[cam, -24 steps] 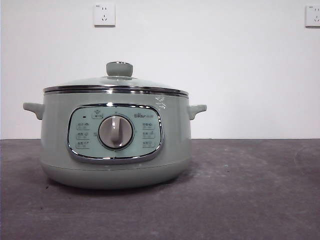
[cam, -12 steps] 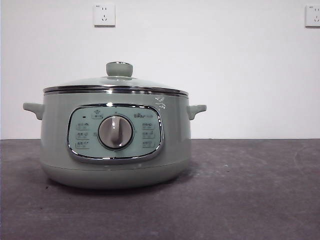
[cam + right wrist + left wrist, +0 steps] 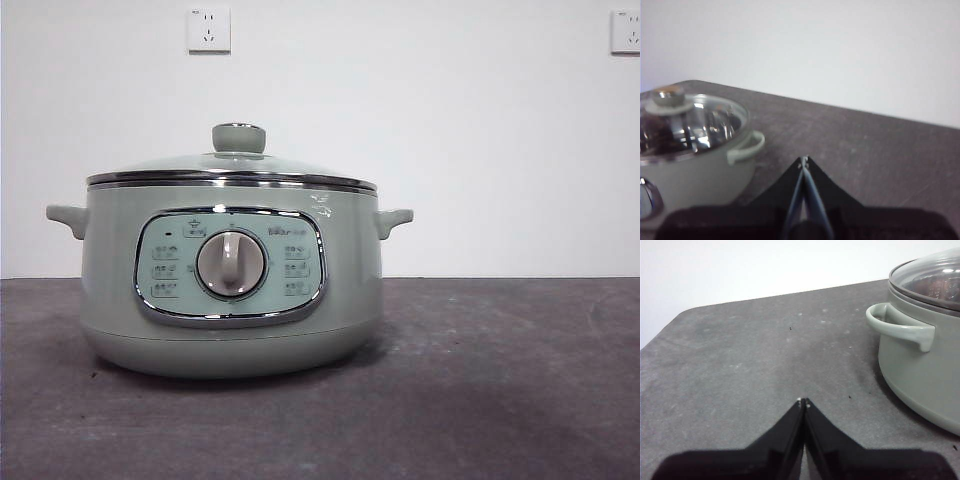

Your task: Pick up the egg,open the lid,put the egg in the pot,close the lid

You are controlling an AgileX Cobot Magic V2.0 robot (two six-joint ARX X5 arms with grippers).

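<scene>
The egg shows in none of the three views, so the relation the coming move turns on — which way the egg lies from either claw, and how its long axis runs — cannot be read here; whether it lies on the counter out of frame or already inside the pot cannot be told either. What can be placed is the pot (image 3: 231, 290): it stands on the dark grey counter (image 3: 480, 400) with the lid (image 3: 232, 170) seated squarely on its rim. The left claw (image 3: 803, 402) hangs low over bare counter, clenched tip to tip on nothing, with the pot just off to one side of it and one side handle (image 3: 900, 327) turned toward it. The right claw (image 3: 803, 161) is likewise pressed closed and empty, hanging near the pot's other side, from where the lid's knob (image 3: 668, 95) shows on top of the glass. Both arms seem about equally near the pot, so neither has a clear claim on the lid. The pot is smooth pale sage green, wide and round-bellied, with a chrome-framed control panel (image 3: 230, 267) and a round dial (image 3: 232, 264) at its middle. The lid is a shallow glass dome in a shiny steel rim — slick and reflective — and its small round knob looks like the only sound grip on it. The counter is matt, finely speckled and faintly scuffed.
</scene>
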